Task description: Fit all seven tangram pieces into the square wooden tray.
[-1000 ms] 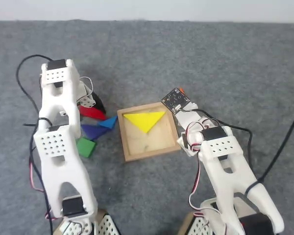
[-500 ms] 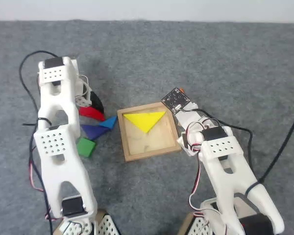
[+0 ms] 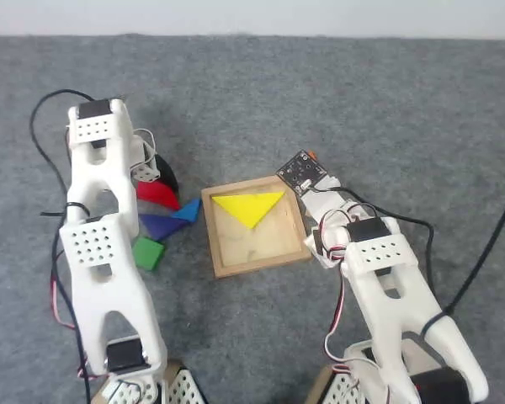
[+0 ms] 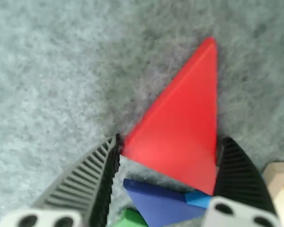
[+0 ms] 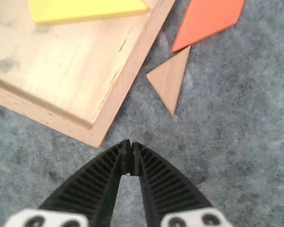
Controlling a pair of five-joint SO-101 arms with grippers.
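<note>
Tray [image 3: 261, 266]: on the grey desk [image 3: 362, 109], with one yellow triangle [image 3: 248, 206] seated and six pieces to go.
Red triangle [image 4: 184, 137]: flat on the desk left of the tray, its long axis pointing away from your left wrist.
Left jaws: spread, straddling the red triangle; closing on it looks like your next move.
Right jaws: pressed together, empty, just beside the tray.

No words, numbers or signs can be read anywhere. The wooden tray [image 3: 257, 267] is plain wood. The yellow piece [image 3: 248, 206] in it and the red piece [image 4: 184, 142] on the grey desk [image 3: 362, 101] are plain colour, with nothing written on them.
</note>
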